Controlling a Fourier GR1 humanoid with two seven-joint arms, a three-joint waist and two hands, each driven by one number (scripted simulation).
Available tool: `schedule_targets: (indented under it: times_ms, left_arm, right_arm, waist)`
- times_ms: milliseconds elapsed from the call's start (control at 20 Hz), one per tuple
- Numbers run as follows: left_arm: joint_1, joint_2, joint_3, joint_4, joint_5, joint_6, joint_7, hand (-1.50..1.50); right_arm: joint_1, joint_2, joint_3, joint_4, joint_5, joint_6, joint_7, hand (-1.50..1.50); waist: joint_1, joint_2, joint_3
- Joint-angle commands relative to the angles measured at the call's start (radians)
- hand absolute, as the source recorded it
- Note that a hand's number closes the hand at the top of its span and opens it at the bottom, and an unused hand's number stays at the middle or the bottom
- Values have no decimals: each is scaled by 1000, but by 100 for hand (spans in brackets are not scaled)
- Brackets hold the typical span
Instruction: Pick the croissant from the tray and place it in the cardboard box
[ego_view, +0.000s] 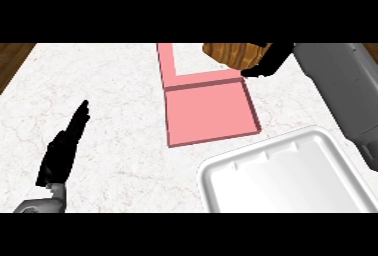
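The brown croissant (227, 54) hangs at the top of the head view, over the far end of the pink cardboard box (209, 114). My right hand (264, 62) is shut on the croissant's right side and hides part of it. The box is a shallow open tray shape lying on the marble counter, with a pink flap (167, 61) reaching away from it. The white tray (289, 176) sits at the lower right and holds nothing. My left hand (63, 146) rests open at the lower left, fingers straight and pointing up, far from the box.
My grey right forearm (341, 88) runs down the right edge, above the tray's far corner. The white marble counter (103, 80) spreads left of the box. Dark wood shows beyond the counter at the top left corner (15, 55).
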Motion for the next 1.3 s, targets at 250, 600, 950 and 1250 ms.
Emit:
schedule_targets:
  times_ms: [250, 600, 950, 1250]
  left_arm:
    - [-23, -3, 12, -15, -11, 10, 39, 0]
    - [71, -1, 18, -10, -9, -4, -47, 0]
    - [-10, -2, 38, 29, -2, -10, -23, 0]
    - [27, -21, 13, -10, -13, -3, -17, 0]
  right_arm:
    - [-30, 186, 120, 93, 99, -4, -14, 150]
    - [-74, 308, 121, 291, 159, -75, 62, -150]
    - [-66, 389, 60, 343, 125, -70, 44, -150]
    - [-106, 391, -163, 416, -80, -67, 117, -150]
  waist:
    - [-26, -5, 0]
    - [-13, -1, 0]
    - [-24, -2, 0]
    - [-8, 2, 0]
